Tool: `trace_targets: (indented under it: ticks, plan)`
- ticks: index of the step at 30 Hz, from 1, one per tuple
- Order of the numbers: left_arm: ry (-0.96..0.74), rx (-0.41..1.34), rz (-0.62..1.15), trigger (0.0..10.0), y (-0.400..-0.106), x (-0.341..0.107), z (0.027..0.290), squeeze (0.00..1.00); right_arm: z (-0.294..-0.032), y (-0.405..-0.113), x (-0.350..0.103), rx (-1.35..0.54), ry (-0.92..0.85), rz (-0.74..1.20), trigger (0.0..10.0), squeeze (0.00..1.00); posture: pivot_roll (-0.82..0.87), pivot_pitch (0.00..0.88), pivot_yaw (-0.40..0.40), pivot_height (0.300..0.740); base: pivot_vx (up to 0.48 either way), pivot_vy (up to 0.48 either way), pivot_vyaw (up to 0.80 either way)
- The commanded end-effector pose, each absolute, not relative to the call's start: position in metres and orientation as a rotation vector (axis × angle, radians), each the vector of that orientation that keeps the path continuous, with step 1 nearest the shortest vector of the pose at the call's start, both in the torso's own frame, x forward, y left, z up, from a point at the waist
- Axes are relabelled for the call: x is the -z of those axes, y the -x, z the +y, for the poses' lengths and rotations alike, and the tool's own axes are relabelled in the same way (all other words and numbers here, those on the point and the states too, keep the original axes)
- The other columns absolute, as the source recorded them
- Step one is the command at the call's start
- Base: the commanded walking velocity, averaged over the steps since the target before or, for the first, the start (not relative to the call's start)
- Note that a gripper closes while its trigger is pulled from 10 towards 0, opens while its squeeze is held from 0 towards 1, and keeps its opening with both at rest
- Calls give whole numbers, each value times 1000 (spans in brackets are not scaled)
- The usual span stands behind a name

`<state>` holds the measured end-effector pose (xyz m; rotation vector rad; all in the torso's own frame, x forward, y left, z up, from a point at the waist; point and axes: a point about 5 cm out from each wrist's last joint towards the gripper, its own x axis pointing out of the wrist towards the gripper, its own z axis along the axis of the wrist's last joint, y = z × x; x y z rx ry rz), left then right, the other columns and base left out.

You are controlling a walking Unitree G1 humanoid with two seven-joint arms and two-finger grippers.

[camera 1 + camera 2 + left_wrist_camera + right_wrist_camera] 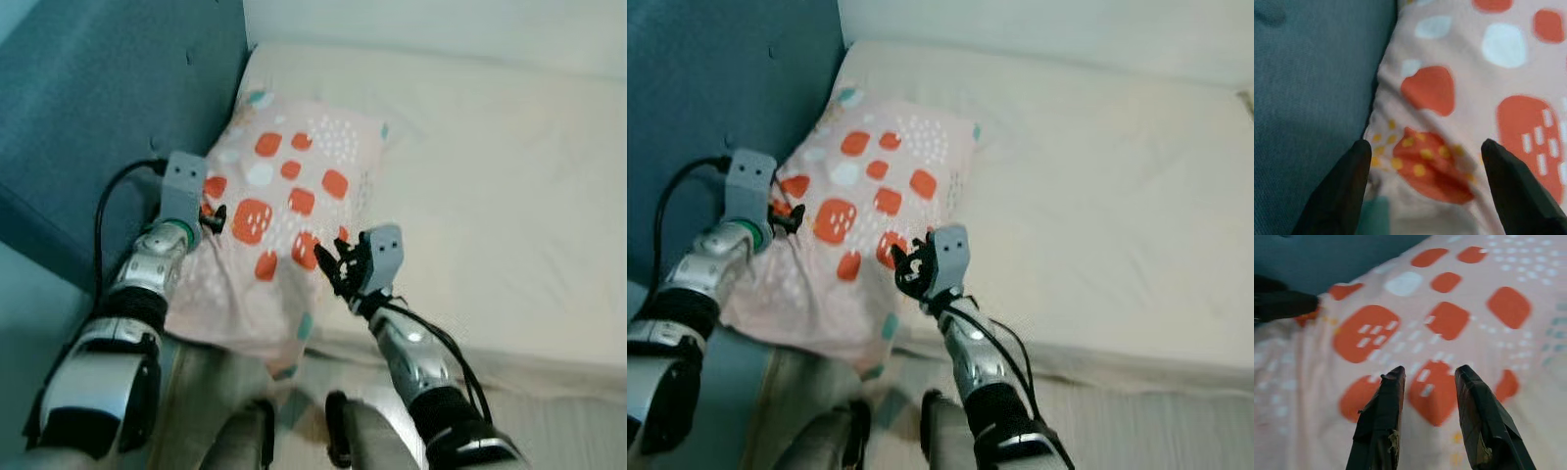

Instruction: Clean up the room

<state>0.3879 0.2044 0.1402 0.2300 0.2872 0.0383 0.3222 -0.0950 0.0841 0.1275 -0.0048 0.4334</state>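
Pillow (284, 211): pale pink, orange and white blotches, teal corner tags. Lies flat, slightly rumpled. One edge sits between the left jaws; right jaws just above its opposite side.

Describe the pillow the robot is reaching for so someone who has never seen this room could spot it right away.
Start at the cream mattress and go to its corner against the teal headboard. The pillow lies there, its near end hanging past the mattress edge, with the left gripper and right gripper at its two sides. It is pale pink with orange, white and teal blotches, the one patterned thing among plain surfaces.
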Motion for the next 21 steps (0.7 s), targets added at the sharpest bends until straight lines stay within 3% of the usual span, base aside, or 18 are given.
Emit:
trace_targets:
  ticks: [1, 7, 8, 9, 16, 17, 18, 19, 20, 21]
  plan:
    - [-191, -71, 357, 10000, -382, -127, 217, 1000, -106, -321, -82, -391, -118, -8, 10000, 0, 33, 309, 42, 740, 0, 0, 0]
    - [-196, -80, 422, 10000, -378, -118, 224, 1000, -130, -317, -86, -323, -106, -34, 10000, 0, 10, 352, 46, 740, 0, 0, 0]
    - [-206, -81, 452, 10000, -375, -112, 225, 129, -133, -313, -84, -315, -107, -34, 10000, 0, 5, 362, 49, 740, 0, 0, 0]
    - [-210, -77, 479, 10000, -373, -106, 226, 0, -134, -309, -82, -311, -111, -30, 10000, 0, 0, 369, 51, 740, 0, 0, 0]
    - [-199, -18, 561, 10000, -367, -94, 224, 0, -129, -299, -75, -318, -121, -12, 10000, 0, 4, 377, 56, 740, 0, 0, 0]
    - [-187, 0, 576, 8745, -366, -93, 223, 0, -126, -297, -74, -323, -126, -10, 10000, 0, 4, 377, 56, 740, 0, 0, 0]
    - [-187, 0, 576, 8745, -366, -93, 223, 0, -126, -297, -74, -323, -126, -10, 10000, 0, 4, 377, 56, 740, 0, 0, 0]
    - [-193, 18, 587, 3294, -366, -92, 222, 0, -122, -297, -74, -328, -131, -8, 10000, 0, 10, 371, 59, 740, 0, 0, 0]
    - [-201, 32, 597, 0, -365, -91, 222, 0, -120, -297, -74, -334, -135, -8, 10000, 0, 11, 369, 59, 740, 0, 0, 0]
    - [-201, 32, 597, 0, -365, -91, 222, 0, -120, -297, -74, -334, -135, -8, 10000, 0, 11, 369, 59, 740, 0, 0, 0]
